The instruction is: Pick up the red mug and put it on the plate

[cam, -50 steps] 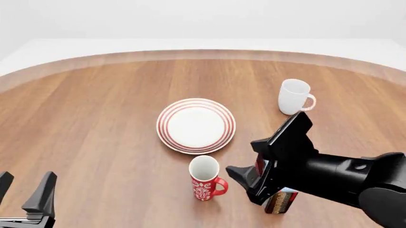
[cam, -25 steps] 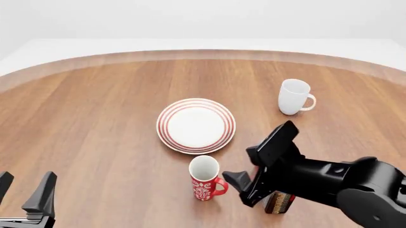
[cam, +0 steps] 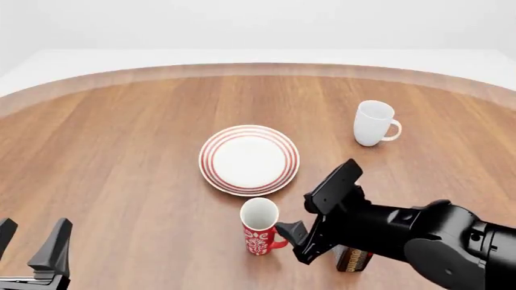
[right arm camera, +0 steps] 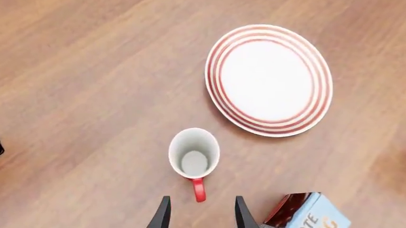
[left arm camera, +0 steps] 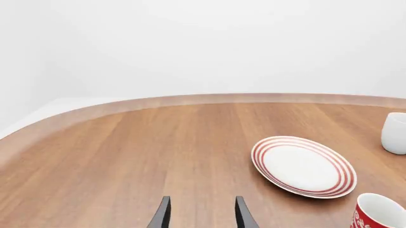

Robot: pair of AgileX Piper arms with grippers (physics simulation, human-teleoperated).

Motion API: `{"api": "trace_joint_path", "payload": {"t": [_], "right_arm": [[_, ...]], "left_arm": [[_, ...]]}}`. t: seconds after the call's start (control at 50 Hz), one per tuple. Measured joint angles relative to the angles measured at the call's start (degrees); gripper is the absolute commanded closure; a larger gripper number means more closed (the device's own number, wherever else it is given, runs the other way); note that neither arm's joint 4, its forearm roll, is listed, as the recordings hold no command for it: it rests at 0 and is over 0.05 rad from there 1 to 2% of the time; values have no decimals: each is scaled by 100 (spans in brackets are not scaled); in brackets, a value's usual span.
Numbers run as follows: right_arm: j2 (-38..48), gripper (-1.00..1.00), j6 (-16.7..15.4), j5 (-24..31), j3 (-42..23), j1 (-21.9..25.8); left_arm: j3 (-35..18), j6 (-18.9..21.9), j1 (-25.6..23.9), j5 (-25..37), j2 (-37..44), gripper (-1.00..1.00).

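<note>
The red mug stands upright on the table just in front of the plate, with its handle toward my right gripper. My right gripper is open, just right of the mug and close to its handle. In the right wrist view the mug is seen from above, its handle pointing at the gap between my open fingers, and the plate lies beyond. My left gripper is open and empty at the near left. The left wrist view shows the plate and the mug.
A plain white mug stands at the far right, also in the left wrist view. A brown and blue box stands under my right arm, and shows in the right wrist view. The wooden table's curved far edge runs behind.
My right gripper has moved left and down, closing in on the red mug's handle. The mug, plate and left arm have not moved.
</note>
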Motion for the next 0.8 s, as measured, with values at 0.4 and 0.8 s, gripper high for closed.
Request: {"api": "trace_joint_path", "payload": {"t": [0.4, 0.8], "right_arm": [[157, -100, 93, -198, 174, 67], [350, -100, 214, -439, 330, 124]], "left_arm": [[0, 0, 0, 0, 0, -100], [0, 0, 0, 0, 0, -100]]}}
